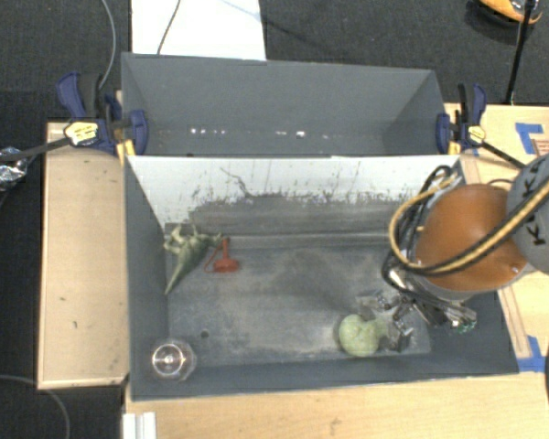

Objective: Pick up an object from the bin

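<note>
My gripper [391, 323] is low in the bin's front right part, under the orange wrist cover. Its fingertips sit just right of a pale green round lump [358, 337] lying near the front wall, touching or nearly touching its right side. I cannot make out whether the lump is between the fingers.
A green toy dinosaur [187, 250] lies at the back left with a small red piece [225, 262] beside it. A clear round lid or cup [170, 359] rests in the front left corner. The arm with its cables enters from the right.
</note>
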